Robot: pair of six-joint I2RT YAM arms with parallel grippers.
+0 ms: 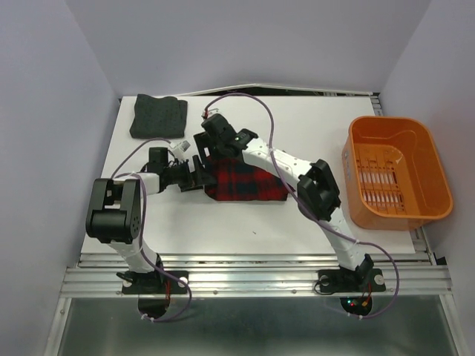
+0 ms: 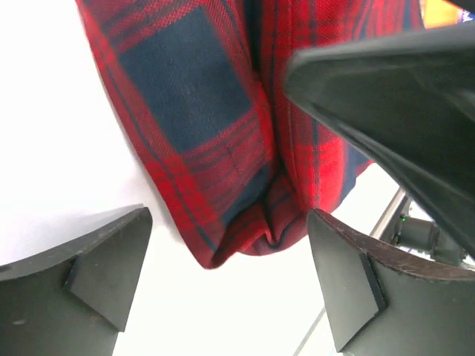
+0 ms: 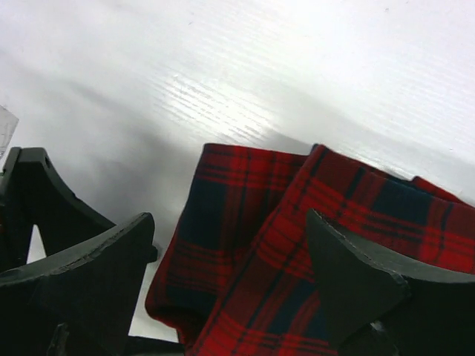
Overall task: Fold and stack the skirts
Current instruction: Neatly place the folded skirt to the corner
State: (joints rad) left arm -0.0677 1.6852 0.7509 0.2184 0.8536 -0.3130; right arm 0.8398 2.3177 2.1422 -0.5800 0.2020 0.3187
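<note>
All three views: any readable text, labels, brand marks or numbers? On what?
None can be read in any view.
plaid skirt: pattern only, no tag or label showing.
grey skirt: no print visible.
orange basket: plain plastic, no marking visible.
Arms and bases: no lettering legible at this size.

Lab booth: plain walls [image 1: 44,111], aluminium rail [image 1: 252,280]

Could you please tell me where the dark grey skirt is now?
In the top view, the dark grey skirt lies folded at the far left corner of the table, apart from the plaid skirt at mid-table.
</note>
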